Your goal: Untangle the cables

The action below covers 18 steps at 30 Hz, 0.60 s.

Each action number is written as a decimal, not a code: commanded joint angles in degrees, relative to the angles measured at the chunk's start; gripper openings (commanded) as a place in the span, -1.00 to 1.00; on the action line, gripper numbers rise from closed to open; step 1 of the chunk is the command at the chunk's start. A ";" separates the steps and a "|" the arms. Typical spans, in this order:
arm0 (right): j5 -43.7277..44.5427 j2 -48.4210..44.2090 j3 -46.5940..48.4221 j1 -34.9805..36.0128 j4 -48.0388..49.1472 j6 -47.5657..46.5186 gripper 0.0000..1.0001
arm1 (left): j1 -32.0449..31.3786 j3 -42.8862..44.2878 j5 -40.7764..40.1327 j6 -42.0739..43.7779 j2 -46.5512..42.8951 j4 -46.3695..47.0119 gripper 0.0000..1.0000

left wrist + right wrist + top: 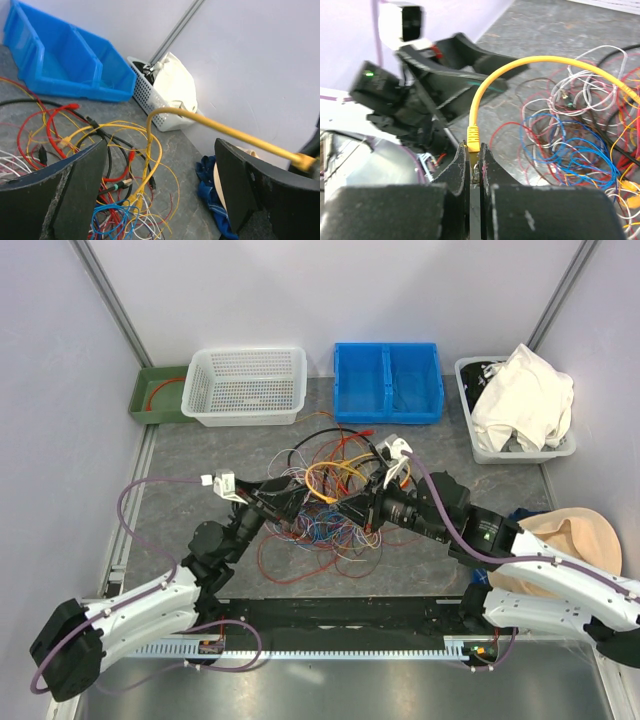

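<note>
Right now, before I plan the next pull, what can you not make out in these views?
1. Top view: how the yellow cable runs through the cables, which cover it.
2. Left wrist view: where that cable ends, as the right edge cuts it off.
3. Right wrist view: its plug tip, hidden inside the shut right end effector.

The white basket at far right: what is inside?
A crumpled white cloth fills the basket; a black item shows at one corner. Anything under the cloth is hidden.
</note>
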 commanded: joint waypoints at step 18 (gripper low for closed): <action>-5.87 -5.53 6.82 0.44 -0.78 2.17 -1.00 | -2.05 1.11 4.44 14.17 10.90 19.16 0.99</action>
